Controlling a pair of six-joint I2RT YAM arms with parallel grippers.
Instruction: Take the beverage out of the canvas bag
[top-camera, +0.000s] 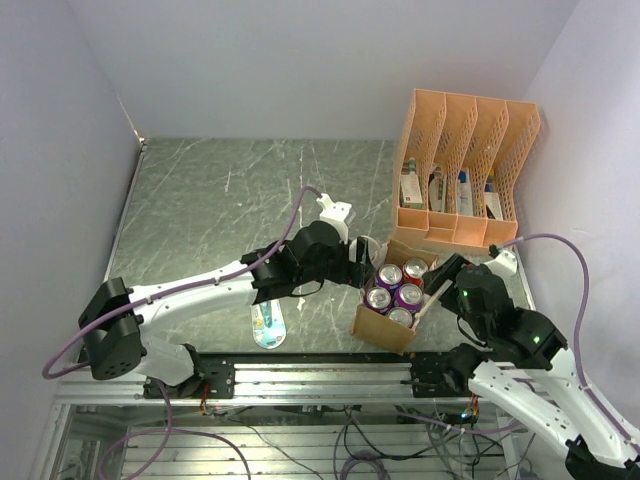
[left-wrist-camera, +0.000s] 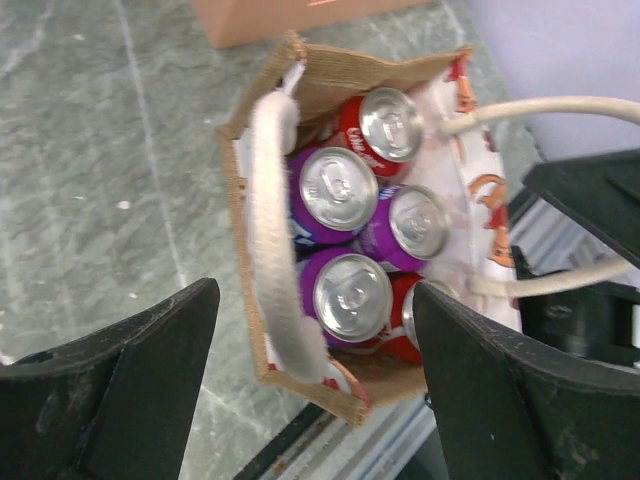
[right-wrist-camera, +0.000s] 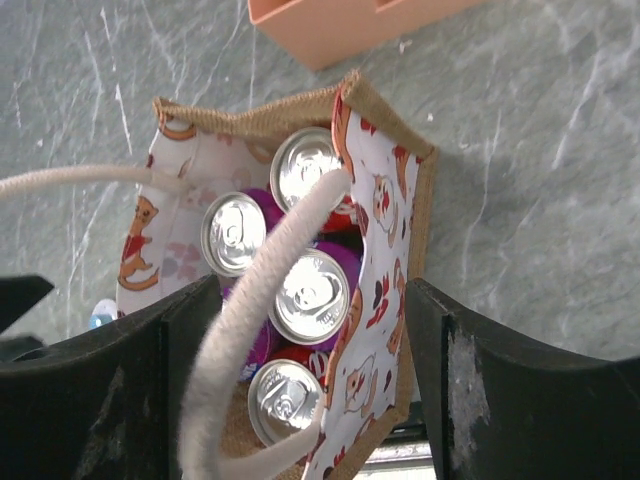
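Five cans (top-camera: 408, 296) are packed into the canvas bag (top-camera: 381, 331), three purple and two red, tops up, shoulder to shoulder. The bag stands on the counter (top-camera: 220, 200) directly under both grippers, one on each side of it.

The left gripper (left-wrist-camera: 315, 295) is wide open with nothing in it. One cream handle (left-wrist-camera: 275, 230) and a purple can (left-wrist-camera: 352, 295) show in the gap between its fingers. The right gripper (right-wrist-camera: 305, 295) is also open and empty. It straddles the other handle (right-wrist-camera: 270, 290), which stands up clear of the can tops, and the printed bag wall is close inside its right finger (right-wrist-camera: 500, 400). The orange file organizer (top-camera: 465, 160) stands just beyond the bag, on the far side from both grippers.

What I'd worry about:
- There's hardly any room between cans, so a finger going down could land on a rim instead of slipping beside a can.
- A handle could end up between finger and can, giving a mushy grip that slips or drags the loop up.
- The bag is soft and looks light. If nothing pins it, it may ride up with the can or tip over.
- Both grippers are crowding one small opening, so they could easily knock each other.
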